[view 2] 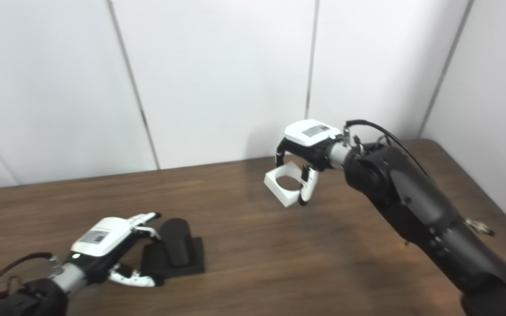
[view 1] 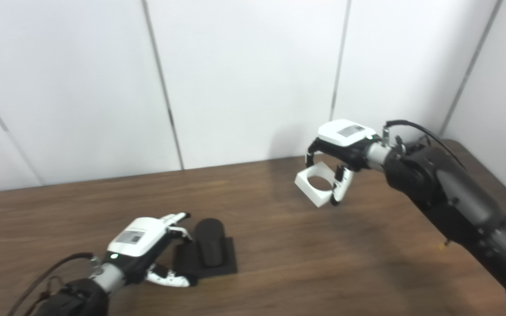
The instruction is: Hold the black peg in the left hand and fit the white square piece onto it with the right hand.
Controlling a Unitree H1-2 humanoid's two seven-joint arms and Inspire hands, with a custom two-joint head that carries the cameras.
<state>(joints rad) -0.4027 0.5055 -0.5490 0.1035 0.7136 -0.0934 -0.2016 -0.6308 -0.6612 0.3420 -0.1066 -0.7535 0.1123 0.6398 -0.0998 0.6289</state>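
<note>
The black peg (view 1: 209, 247), a short cylinder on a flat square base, stands upright on the brown table at the front left. My left hand (view 1: 145, 245) is open right beside it on its left, fingers spread toward the cylinder and thumb by the base's front corner; no grip shows. The white square piece (view 1: 316, 183), a block with a round hole, hangs in the air above the table at the middle right. My right hand (view 1: 343, 147) is shut on it from above, fingers down its sides. The same piece (view 2: 284, 184) shows in the right eye view.
The wooden table (view 1: 279, 250) runs to a white panelled wall (view 1: 244, 79) behind. The table's right edge lies near my right arm (view 1: 455, 202). A small metal fitting is on that arm.
</note>
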